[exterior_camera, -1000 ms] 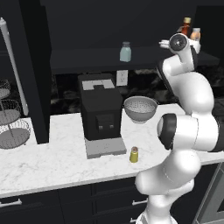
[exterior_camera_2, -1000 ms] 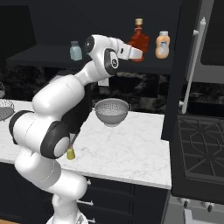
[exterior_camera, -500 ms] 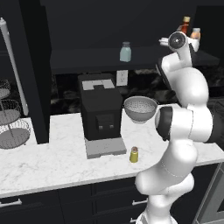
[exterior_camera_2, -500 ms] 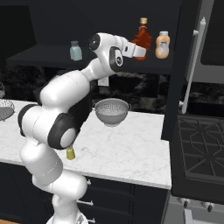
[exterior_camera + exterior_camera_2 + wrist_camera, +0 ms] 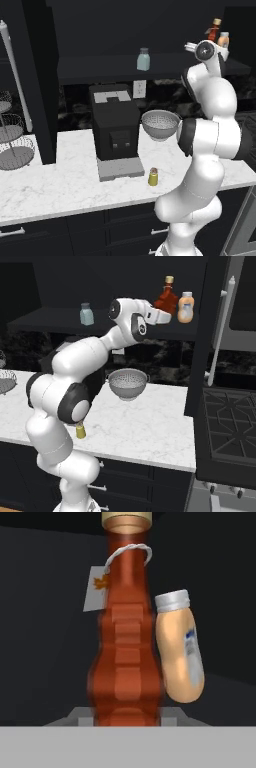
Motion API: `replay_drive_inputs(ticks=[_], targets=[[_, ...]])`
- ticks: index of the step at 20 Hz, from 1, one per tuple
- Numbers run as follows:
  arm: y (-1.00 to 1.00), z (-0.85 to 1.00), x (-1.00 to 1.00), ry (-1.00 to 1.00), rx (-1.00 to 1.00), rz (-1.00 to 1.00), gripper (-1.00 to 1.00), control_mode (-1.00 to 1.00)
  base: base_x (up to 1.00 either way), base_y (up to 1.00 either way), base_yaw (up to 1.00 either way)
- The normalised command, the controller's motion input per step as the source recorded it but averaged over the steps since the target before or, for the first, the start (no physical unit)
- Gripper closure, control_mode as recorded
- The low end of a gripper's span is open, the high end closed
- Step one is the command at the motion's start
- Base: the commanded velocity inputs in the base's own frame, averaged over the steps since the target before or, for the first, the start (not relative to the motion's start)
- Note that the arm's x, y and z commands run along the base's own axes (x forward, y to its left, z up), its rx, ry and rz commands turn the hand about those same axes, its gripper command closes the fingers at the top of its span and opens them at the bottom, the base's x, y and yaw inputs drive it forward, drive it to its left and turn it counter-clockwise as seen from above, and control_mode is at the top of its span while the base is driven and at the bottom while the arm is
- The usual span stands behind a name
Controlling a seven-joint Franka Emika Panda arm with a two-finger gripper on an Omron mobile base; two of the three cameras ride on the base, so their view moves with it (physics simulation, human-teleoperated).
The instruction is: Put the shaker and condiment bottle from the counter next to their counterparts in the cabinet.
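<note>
Dark red condiment bottle [image 5: 127, 647] upright, neck up, pinched in my pincer [image 5: 162, 315], just beside orange squeeze bottle [image 5: 179, 654]. Neck tag shows a leaf; no readable writing.

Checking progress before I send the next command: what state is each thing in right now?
condiment bottle: upright in the cabinet, held by the gripper, beside the orange squeeze bottle.
gripper: shut on the condiment bottle.
orange squeeze bottle: upright in the cabinet.
shaker: upright on the counter, not yet moved.
glass shaker: upright on the cabinet shelf.
colander: upright on the counter, nothing visible inside.
</note>
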Motion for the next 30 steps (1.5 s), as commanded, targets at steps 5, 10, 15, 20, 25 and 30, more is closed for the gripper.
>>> replay_drive_inputs(ticks=[5,10,15,20,25,30], targets=[[-0.07,-0.27,0.04,-0.05,0.0,0.0,1.0,-1.0,0.0,0.0,0.0],[0.0,-0.11,0.0,0.0,-0.01,0.0,1.0,-1.0,0.0,0.0,0.0],[0.0,-0.16,0.03,0.0,-0.01,0.0,1.0,-1.0,0.0,0.0,0.0],[0.0,-0.29,0.09,0.0,-0.01,0.0,-1.0,-1.0,0.0,0.0,0.0],[0.0,-0.24,0.09,0.0,0.0,0.0,-1.0,-1.0,0.0,0.0,0.0],[0.0,-0.21,0.07,0.0,0.0,0.0,-1.0,-1.0,0.0,0.0,0.0]])
